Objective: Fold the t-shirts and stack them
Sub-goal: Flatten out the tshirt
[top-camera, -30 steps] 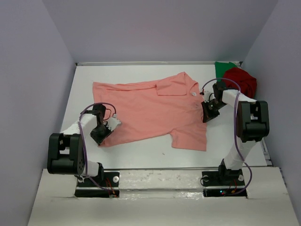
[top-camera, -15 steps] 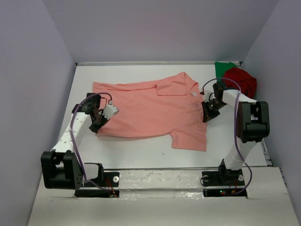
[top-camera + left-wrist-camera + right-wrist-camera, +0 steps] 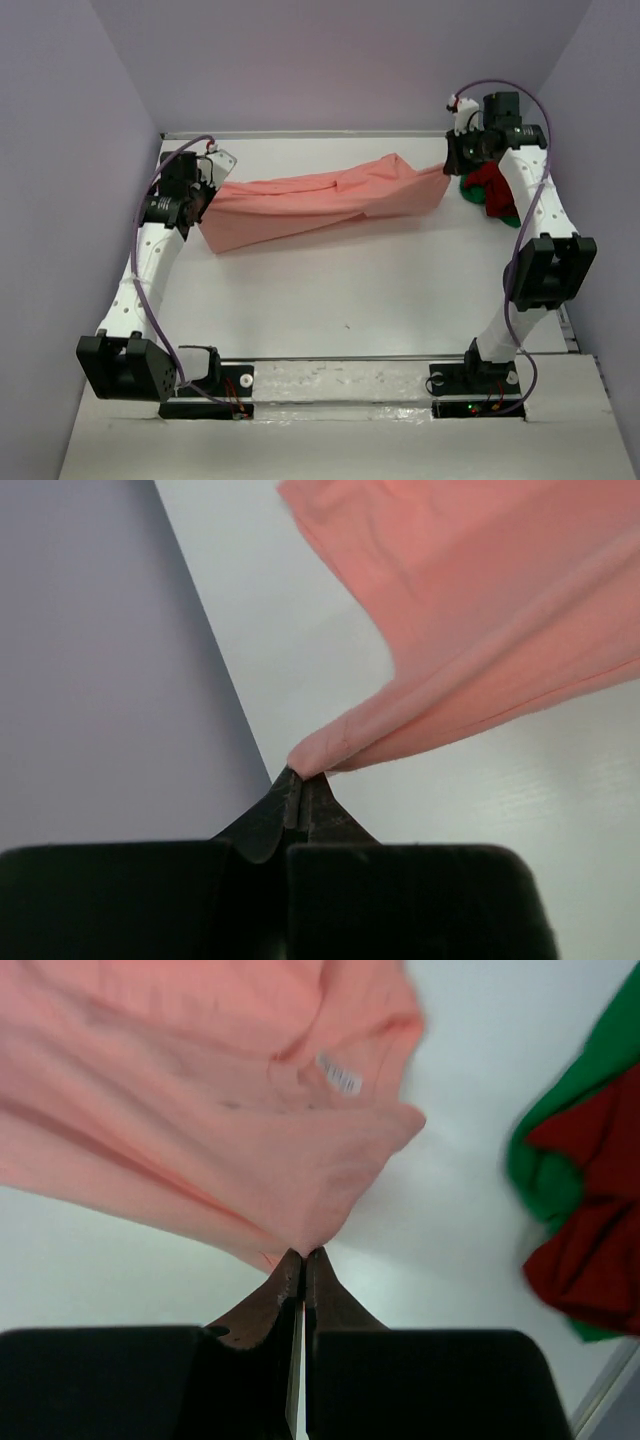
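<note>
The salmon-pink t-shirt (image 3: 320,200) hangs stretched between my two grippers above the far part of the table. My left gripper (image 3: 207,190) is shut on its left end, seen pinched at the fingertips in the left wrist view (image 3: 300,775). My right gripper (image 3: 452,165) is shut on its right end, also pinched in the right wrist view (image 3: 304,1252). The dark red t-shirt (image 3: 490,185) lies crumpled on the green t-shirt (image 3: 505,212) at the far right corner; both show in the right wrist view, the red one (image 3: 590,1230) lying on the green one (image 3: 560,1175).
Lilac walls (image 3: 70,200) close in the white table (image 3: 340,290) on the left, back and right. My left gripper is close to the left wall (image 3: 100,660). The right arm reaches over the red and green heap.
Both grippers have risen and moved to the far end of the table with the pink shirt. The shirt, flat on the table before, now hangs folded lengthwise between them.
</note>
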{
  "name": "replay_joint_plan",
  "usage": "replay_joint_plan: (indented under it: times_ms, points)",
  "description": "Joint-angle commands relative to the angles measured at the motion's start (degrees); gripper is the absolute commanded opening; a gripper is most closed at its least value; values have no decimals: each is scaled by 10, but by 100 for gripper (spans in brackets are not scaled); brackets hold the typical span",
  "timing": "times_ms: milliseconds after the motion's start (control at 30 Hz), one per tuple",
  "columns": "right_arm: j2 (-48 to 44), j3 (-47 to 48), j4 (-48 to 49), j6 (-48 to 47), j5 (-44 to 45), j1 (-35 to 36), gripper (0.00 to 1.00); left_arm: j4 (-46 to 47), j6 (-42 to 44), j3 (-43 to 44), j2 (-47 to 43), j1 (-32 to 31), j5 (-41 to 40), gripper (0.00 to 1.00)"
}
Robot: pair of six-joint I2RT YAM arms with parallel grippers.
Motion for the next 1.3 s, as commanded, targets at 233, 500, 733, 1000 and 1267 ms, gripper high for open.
replay_joint_plan:
  times_ms: [233,500,733,1000,1267]
  points:
    - [159,444,-100,12,43,-3,0,99,-106,330,178,15,-45,0]
    - [-20,271,-52,18,10,-3,0,62,-121,339,101,15,34,0]
    - [-299,119,30,23,-8,-3,0,68,-89,216,-139,29,133,0]
    - [-377,170,37,16,55,-8,0,79,-114,246,-183,94,207,0]
    - [-264,161,83,-4,83,-8,0,130,-121,247,-72,94,186,0]
